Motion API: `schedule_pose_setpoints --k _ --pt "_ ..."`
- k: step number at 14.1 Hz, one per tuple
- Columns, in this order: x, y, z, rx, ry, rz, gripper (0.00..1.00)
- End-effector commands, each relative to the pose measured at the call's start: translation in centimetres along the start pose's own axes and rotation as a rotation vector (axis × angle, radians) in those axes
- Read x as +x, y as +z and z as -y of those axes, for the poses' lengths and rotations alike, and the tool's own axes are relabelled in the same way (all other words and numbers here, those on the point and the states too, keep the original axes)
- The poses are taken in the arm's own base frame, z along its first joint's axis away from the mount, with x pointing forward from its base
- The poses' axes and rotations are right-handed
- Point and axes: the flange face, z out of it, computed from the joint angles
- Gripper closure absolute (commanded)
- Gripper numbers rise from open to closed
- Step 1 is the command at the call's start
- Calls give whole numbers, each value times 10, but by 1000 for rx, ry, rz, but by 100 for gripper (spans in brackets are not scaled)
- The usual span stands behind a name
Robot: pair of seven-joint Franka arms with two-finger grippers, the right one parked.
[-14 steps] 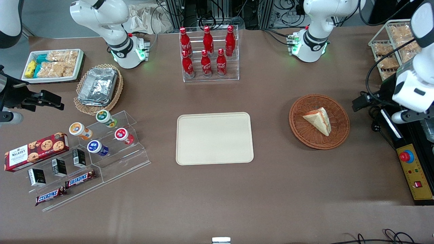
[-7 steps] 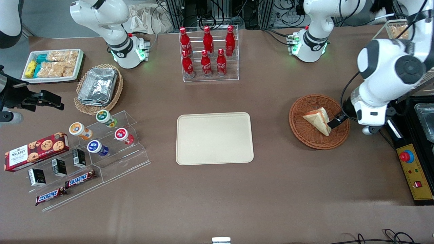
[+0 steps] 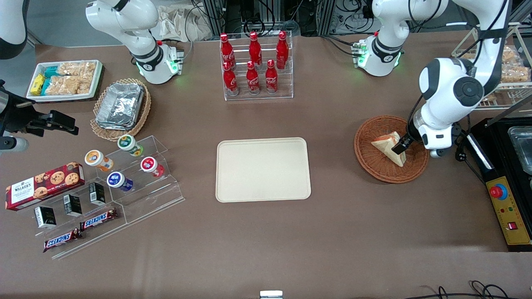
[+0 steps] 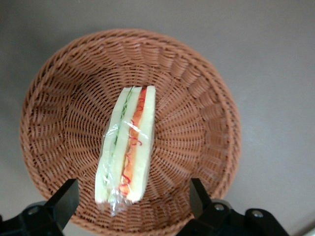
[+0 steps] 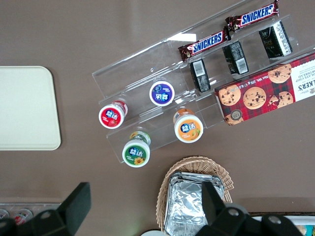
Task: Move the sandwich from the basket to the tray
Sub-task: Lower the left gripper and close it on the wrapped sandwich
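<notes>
The sandwich [image 3: 388,147], a wrapped white-bread wedge with red-orange and green filling, lies in the round reddish-brown wicker basket [image 3: 374,170]. In the left wrist view the sandwich [image 4: 129,147] rests cut edge up in the middle of the basket [image 4: 64,83]. My gripper [image 3: 404,145] hangs well above the basket, over the sandwich's end nearest the working arm's end of the table. It is open [image 4: 133,200], one black finger [image 4: 66,199] on each side of the wedge, not touching it. The cream-beige tray [image 3: 262,169] lies bare at mid-table, toward the parked arm from the basket.
A clear rack of red bottles [image 3: 255,66] stands farther from the front camera than the tray. Toward the parked arm's end are an acrylic stand of cups and bars [image 3: 133,166], a tan basket of foil containers [image 3: 120,108] and a white snack tray [image 3: 64,79]. A yellow control box [image 3: 507,207] sits beside the basket.
The working arm has swung in from its end of the table to the basket. Its gripper now hangs over the sandwich. The sandwich has not moved.
</notes>
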Motion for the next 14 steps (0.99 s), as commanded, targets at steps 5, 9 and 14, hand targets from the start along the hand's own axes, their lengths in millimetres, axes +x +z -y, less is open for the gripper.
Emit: schedule_pose_setpoints --k 5,9,14 --pt "-10 62 20 -34 -32 -34 0" --pt "-9 82 19 -39 -34 -35 65" --pt "-4 61 13 -72 -32 -58 100"
